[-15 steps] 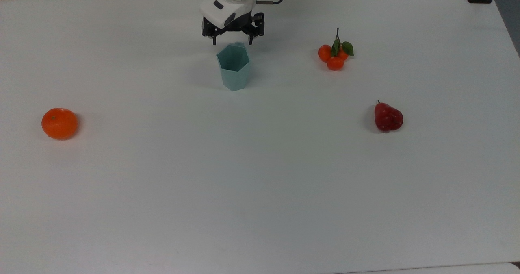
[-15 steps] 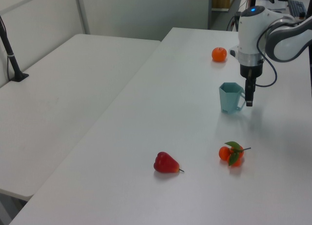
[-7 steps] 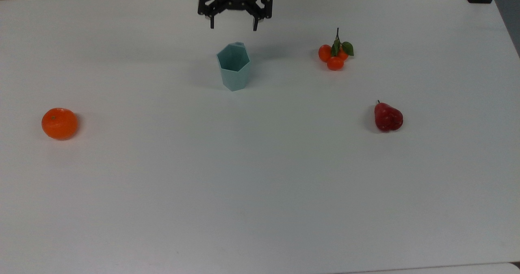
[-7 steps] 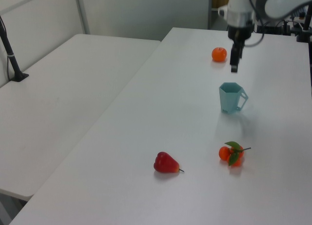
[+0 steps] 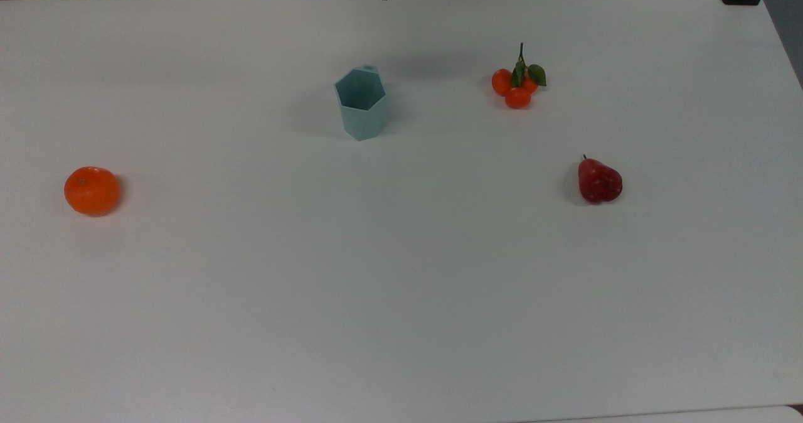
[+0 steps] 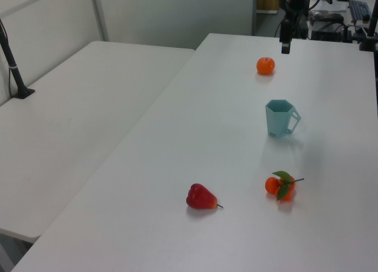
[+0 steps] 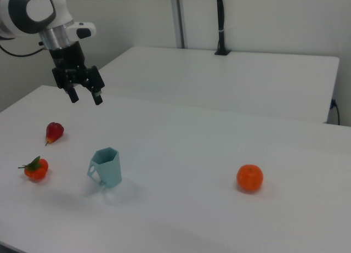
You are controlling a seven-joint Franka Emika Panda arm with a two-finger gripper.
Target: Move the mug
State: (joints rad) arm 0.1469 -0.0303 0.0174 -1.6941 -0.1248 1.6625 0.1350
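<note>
1. The mug (image 5: 361, 103) is seen standing upright on the white table (image 5: 401, 272), open end up, its long axis vertical.
2. In the top view the mug's six-sided rim is looked into and nothing is seen inside it; of the handle, a small nub behind the rim is all that is visible.
3. The handle loop is shown plainly in the side views: it points toward the left view's right (image 6: 282, 118) and toward the right view's left (image 7: 105, 168).
4. In the right view the gripper (image 7: 85, 94) is seen raised well above the table and up-left of the mug, fingers pointing down, spread apart and holding nothing. In the left view it (image 6: 286, 42) is seen edge-on, above and beyond the mug, so its spread cannot be judged there.
5. Taking the mug as landmark in the top view: an orange (image 5: 91, 190) lies well apart to its lower left; a cluster of small oranges with leaves (image 5: 518, 85) lies to its right at about the same level; a red pear-shaped fruit (image 5: 599, 181) lies farther right and lower.
6. No object is touching the mug.
7. A second white table (image 6: 77, 124) is seen beside the first in the left view.
</note>
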